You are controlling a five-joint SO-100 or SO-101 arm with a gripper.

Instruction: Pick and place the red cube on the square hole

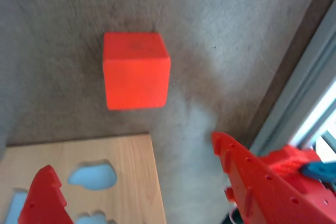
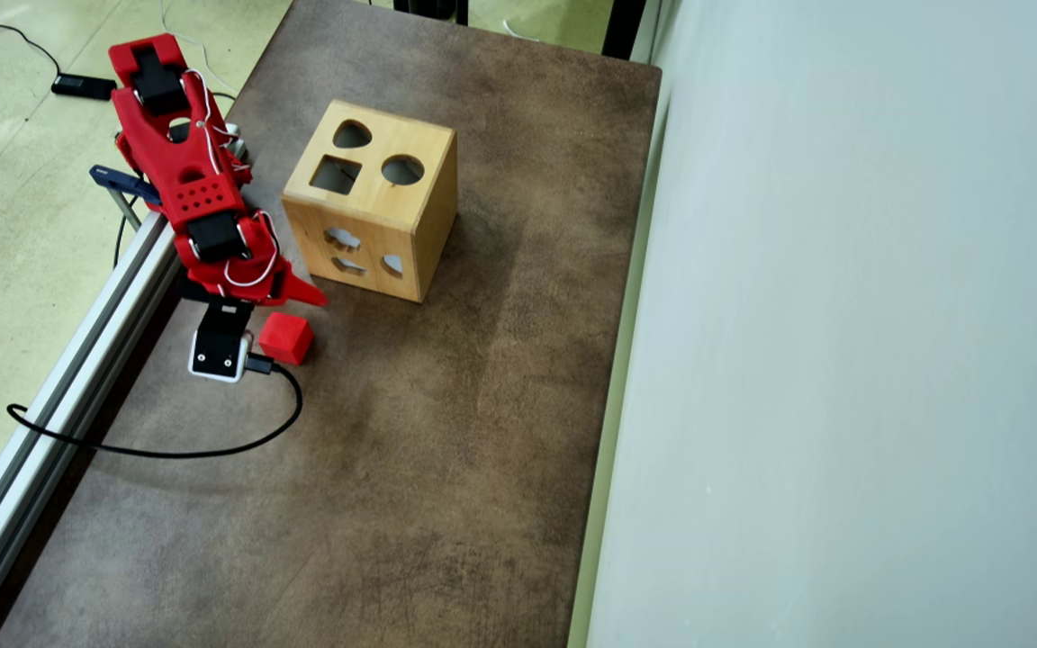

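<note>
Overhead and wrist views. The brown bench carries a wooden box, set with the square hole on its top face so a block can be dropped in from above. The red arm leans out from the bench's left edge in the overhead view. Its pincer stands apart and empty, fingers framing the approach. The red cube rests free on the bench, just beyond the fingertips and near the box's lower corner, not yet grasped.

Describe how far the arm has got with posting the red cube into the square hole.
Done: nothing yet. In hand: the open gripper hovers near the red cube, which sits on the table, ungrasped. Left: grasp, lift, and drop it through the square hole atop the wooden box.
</note>
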